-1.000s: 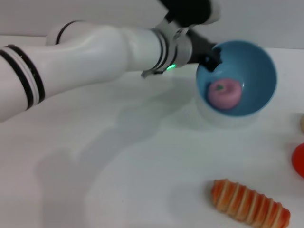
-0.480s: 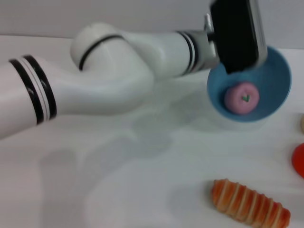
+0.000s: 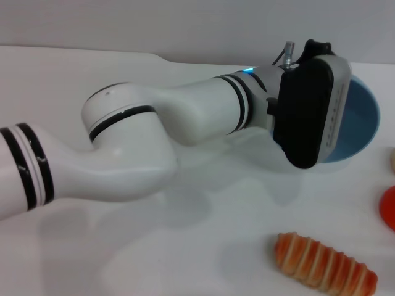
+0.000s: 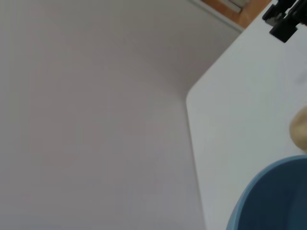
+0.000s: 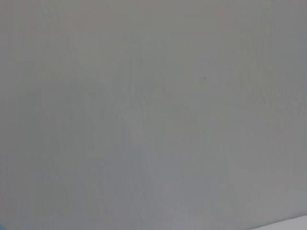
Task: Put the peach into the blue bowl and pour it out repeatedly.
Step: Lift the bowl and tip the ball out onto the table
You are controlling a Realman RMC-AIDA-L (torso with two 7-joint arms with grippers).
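Since the earlier frame: left arm's elbow dropped lower, wrist housing rolled across the bowl's mouth, peach gone from sight behind it.

Left gripper [image 3: 336,92]: at the blue bowl's near rim, fingers hidden by its black housing; grip cannot be told.
Blue bowl [image 3: 361,126]: directly behind the left gripper, tipped on its side; its rim also shows in the left wrist view [image 4: 268,201].
Peach: not visible.
Striped loaf [image 3: 324,264]: on the white table [image 3: 123,246], well below the left gripper.
Red-orange round thing [image 3: 389,208]: at the right frame edge, lower than the bowl.
Right gripper: out of view.
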